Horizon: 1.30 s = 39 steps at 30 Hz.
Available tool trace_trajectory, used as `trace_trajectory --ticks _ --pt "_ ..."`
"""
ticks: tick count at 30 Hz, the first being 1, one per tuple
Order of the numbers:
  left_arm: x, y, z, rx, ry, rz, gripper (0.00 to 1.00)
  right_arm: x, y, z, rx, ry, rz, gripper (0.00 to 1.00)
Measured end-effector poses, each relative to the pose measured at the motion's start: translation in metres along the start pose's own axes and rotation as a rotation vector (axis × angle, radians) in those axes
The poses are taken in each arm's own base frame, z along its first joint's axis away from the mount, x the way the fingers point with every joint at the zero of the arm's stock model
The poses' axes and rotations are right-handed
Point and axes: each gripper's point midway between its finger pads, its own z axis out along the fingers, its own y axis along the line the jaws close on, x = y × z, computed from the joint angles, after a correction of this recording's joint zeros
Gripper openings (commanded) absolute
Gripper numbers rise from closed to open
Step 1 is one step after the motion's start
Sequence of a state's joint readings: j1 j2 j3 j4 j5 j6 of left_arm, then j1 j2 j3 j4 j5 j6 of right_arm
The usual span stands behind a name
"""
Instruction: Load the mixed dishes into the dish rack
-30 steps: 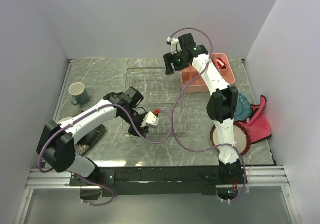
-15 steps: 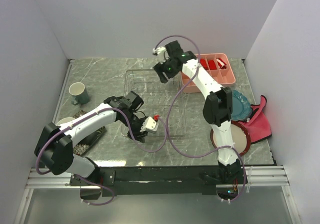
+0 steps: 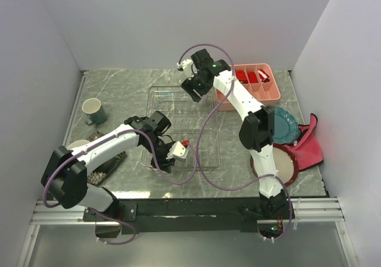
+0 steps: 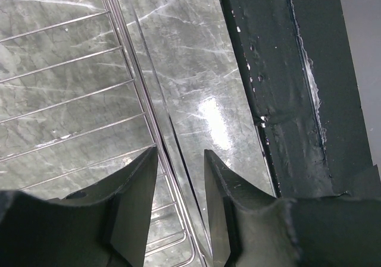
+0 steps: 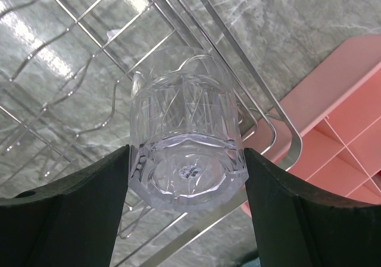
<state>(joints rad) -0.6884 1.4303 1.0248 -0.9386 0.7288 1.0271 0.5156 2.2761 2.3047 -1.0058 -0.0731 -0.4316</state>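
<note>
The wire dish rack (image 3: 181, 127) lies mid-table. My right gripper (image 3: 193, 87) is shut on the clear glass (image 5: 187, 142), gripping it by its base. It holds the glass above the rack's far right corner (image 5: 280, 130), with the glass's mouth toward the rack. My left gripper (image 3: 162, 163) is open at the rack's near left corner, its fingers (image 4: 134, 189) either side of the rim wire (image 4: 128, 71). The grey-blue mug (image 3: 92, 109) stands far left. The teal scalloped plate (image 3: 287, 124) and red-rimmed cream plate (image 3: 278, 165) lie right.
The pink compartment tray (image 3: 256, 82) with small red blocks stands right of the rack, and also shows in the right wrist view (image 5: 333, 100). A pink-red cloth (image 3: 311, 145) lies at the right edge. Dark patterned dishes (image 3: 102, 167) lie under my left arm. The black table edge (image 4: 297, 100) runs beside the left gripper.
My right gripper has carried the glass slightly toward the near edge, still above the rack's far right corner. My left gripper and the rack have shifted slightly toward the near edge.
</note>
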Motion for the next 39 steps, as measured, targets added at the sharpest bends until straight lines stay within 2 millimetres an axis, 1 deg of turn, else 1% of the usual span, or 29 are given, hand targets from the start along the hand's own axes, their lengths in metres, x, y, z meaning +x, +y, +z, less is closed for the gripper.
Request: trace_trajectory --ticks 3,10,17,29,33,34,39 --pt "0.0 0.0 0.0 -0.001 0.0 0.0 0.44 0.004 -0.001 -0.002 0.0 0.015 -0.017 0.07" --pt "0.001 0.001 0.001 -0.003 -0.001 0.002 0.45 0.006 -0.004 -0.015 -0.003 0.037 -0.081 0.07" --pt "0.0 0.002 0.001 -0.006 -0.003 0.005 0.46 0.013 -0.003 -0.017 -0.021 0.066 -0.127 0.08" --pt "0.001 0.002 0.001 -0.004 -0.001 0.0 0.47 0.023 0.003 0.005 -0.059 0.108 -0.209 0.09" --pt "0.002 0.002 0.002 0.0 0.002 -0.008 0.47 0.023 0.006 0.009 -0.058 0.116 -0.261 0.13" --pt "0.003 0.002 0.003 0.001 0.003 -0.009 0.48 0.023 0.006 0.01 -0.056 0.118 -0.272 0.17" --pt "0.003 0.003 0.003 0.006 0.004 -0.017 0.48 0.022 0.007 0.011 -0.047 0.125 -0.309 0.2"
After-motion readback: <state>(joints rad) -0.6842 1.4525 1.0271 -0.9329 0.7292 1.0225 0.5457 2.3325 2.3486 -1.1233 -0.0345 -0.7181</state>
